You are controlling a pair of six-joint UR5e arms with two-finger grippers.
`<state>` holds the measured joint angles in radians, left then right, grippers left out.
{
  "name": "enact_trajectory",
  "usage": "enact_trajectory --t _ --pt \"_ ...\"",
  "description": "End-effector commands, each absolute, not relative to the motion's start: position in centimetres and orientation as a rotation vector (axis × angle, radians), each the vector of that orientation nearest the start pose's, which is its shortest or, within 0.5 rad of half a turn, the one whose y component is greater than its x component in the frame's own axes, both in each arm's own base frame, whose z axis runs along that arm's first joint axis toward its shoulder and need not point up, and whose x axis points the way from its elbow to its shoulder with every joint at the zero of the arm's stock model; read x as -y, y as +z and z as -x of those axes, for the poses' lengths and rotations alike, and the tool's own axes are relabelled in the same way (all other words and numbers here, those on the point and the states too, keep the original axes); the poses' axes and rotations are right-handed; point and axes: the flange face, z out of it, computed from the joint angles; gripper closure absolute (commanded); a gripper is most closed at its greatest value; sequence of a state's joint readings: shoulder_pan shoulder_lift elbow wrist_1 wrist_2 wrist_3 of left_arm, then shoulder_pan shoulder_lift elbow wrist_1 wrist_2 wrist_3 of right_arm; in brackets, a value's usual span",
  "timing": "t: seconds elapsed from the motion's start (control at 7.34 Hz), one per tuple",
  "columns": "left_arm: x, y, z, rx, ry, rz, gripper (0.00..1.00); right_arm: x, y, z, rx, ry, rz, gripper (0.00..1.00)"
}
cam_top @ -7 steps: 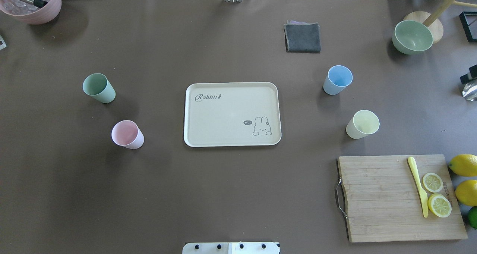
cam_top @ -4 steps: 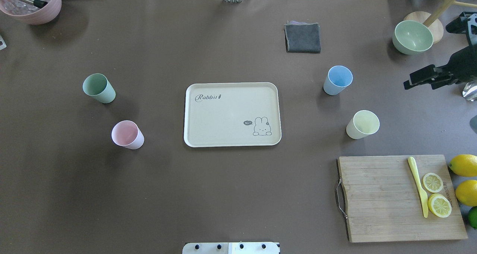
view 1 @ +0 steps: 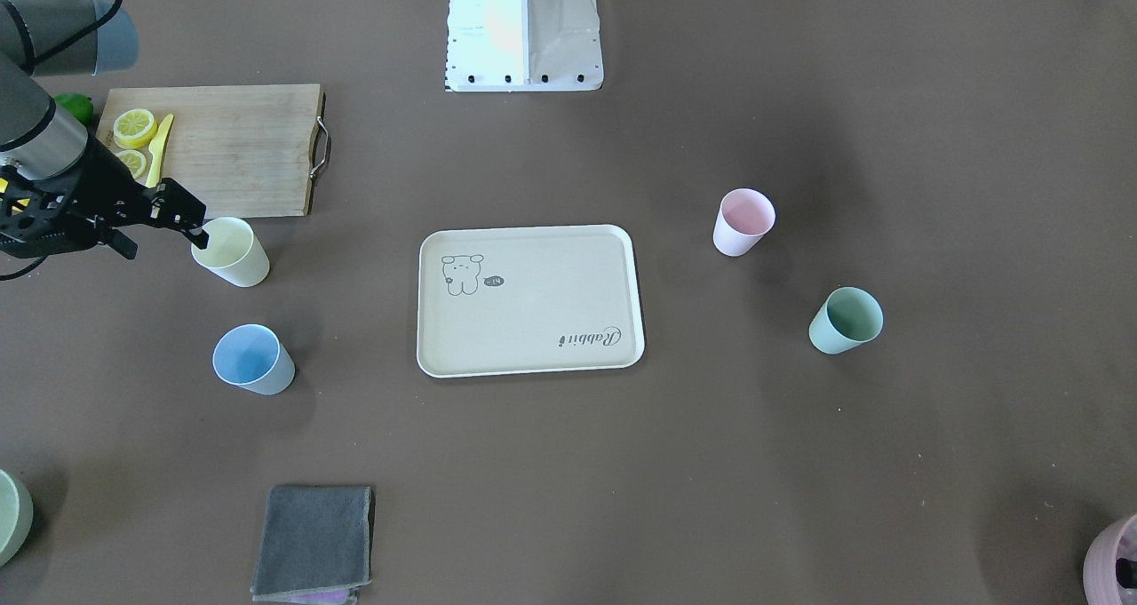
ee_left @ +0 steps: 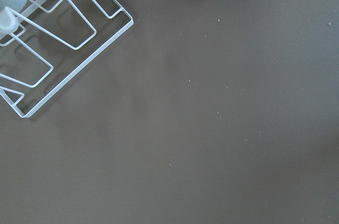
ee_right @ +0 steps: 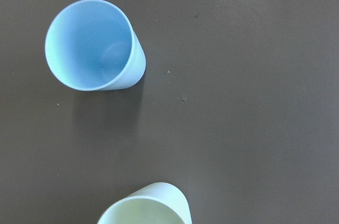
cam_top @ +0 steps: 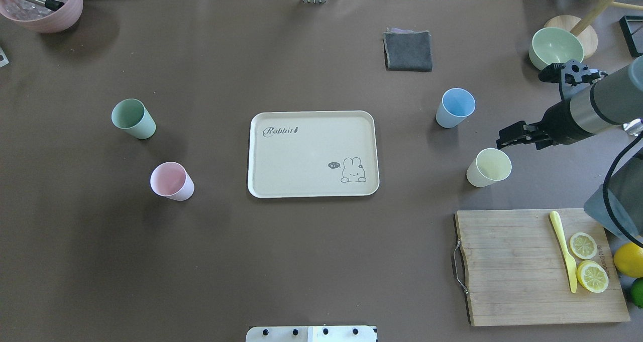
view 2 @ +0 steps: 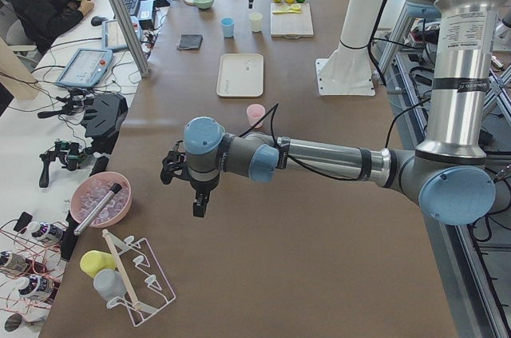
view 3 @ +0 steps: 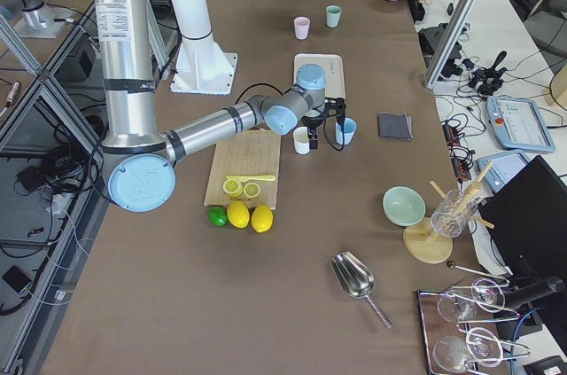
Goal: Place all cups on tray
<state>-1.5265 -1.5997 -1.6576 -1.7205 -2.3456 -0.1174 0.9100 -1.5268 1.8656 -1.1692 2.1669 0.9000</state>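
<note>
The right claw (cam_top: 505, 137) is poised over the table (cam_top: 321, 261), just off the rim of the upright yellow cup (cam_top: 488, 167), on the side away from the robot. It stands wide open. The blue cup (cam_top: 455, 108) is set near, farther out. The tray (cam_top: 301, 156), not yet loaded, lies toward the middle. The pink cup (cam_top: 172, 181) and green cup (cam_top: 133, 118) are left beyond it, on the side of the left claw (view 2: 200, 198), which is wide open too.
</note>
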Motion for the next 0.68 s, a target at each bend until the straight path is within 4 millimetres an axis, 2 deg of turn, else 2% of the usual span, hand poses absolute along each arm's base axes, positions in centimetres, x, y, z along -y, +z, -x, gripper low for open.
enact_trajectory --t 0.0,0.14,0.54 --pt "52.6 58.0 4.0 -0.769 0.039 -0.204 0.02 43.8 47.0 25.7 0.905 -0.004 -0.106 0.0" --pt "52.6 58.0 4.0 -0.769 0.039 -0.204 0.02 43.4 47.7 26.3 0.897 -0.011 -0.092 0.0" --pt "52.6 58.0 4.0 -0.769 0.038 -0.205 0.02 42.8 47.4 28.3 0.887 -0.004 -0.08 0.0"
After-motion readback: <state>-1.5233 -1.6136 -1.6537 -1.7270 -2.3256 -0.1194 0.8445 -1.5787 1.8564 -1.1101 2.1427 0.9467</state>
